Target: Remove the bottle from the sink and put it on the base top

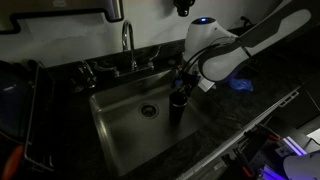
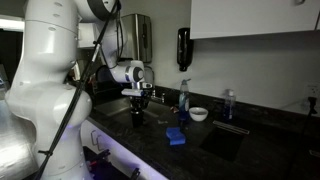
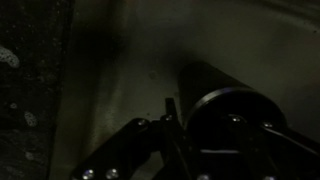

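The bottle (image 1: 178,104), a small dark cylinder, is upright at the right side of the steel sink (image 1: 125,125). It also shows in an exterior view (image 2: 137,117) and fills part of the wrist view (image 3: 232,108). My gripper (image 1: 183,84) comes down on it from above, and its fingers straddle the bottle's rim. In the wrist view one finger (image 3: 170,120) is just left of the bottle; the other is over its opening. I cannot tell whether the bottle rests on the sink floor or hangs just above it. The black speckled base top (image 1: 232,112) surrounds the sink.
A chrome faucet (image 1: 127,40) stands behind the sink, the drain (image 1: 149,110) is left of the bottle. A dish rack (image 1: 20,115) is at the left. A blue cloth (image 1: 240,85), a clear bottle (image 2: 184,100) and a white bowl (image 2: 199,114) are on the counter.
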Controlling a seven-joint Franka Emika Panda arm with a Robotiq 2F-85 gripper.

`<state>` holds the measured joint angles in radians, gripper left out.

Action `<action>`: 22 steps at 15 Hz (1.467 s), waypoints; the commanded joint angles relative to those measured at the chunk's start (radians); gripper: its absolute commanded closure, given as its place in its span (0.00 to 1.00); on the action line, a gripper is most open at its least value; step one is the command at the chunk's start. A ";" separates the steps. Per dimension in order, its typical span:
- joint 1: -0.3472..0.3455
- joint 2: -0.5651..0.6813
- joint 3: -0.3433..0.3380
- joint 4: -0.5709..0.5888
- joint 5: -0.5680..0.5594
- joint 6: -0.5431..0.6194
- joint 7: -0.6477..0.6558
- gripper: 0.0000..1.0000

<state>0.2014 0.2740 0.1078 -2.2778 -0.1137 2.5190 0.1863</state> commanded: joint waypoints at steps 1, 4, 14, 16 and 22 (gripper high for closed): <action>0.011 0.012 -0.013 0.013 -0.027 0.016 0.035 0.91; 0.007 -0.006 -0.015 0.020 -0.014 0.014 0.058 1.00; -0.017 -0.227 -0.058 0.000 0.016 -0.169 0.289 0.99; -0.025 -0.294 -0.050 0.002 0.025 -0.287 0.334 0.99; -0.084 -0.506 -0.043 0.001 0.049 -0.588 0.483 0.99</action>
<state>0.1733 -0.1286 0.0491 -2.2516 -0.0932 2.0262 0.6212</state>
